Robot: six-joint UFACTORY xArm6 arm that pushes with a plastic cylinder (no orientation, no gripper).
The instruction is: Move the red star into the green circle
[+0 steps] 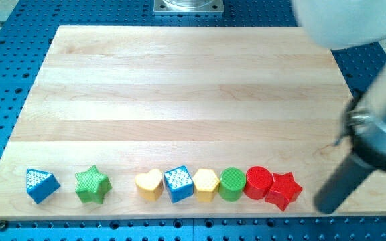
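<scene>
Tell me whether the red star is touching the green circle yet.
Not touching. The red star sits at the row's right end against the red circle, which stands between it and the green circle. My tip is right of the star.

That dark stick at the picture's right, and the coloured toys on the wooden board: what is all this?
One camera looks down on a wooden board. The dark rod is the end of my robot arm. It holds nothing; it only pushes things along. My tip is near the board's bottom right, just right of the red star, apart from it. Along the view's bottom, left to right, lie a blue triangle, a green star, a yellow heart, a blue cube, a yellow hexagon, the green circle, a red circle, then the red star touching it.
</scene>
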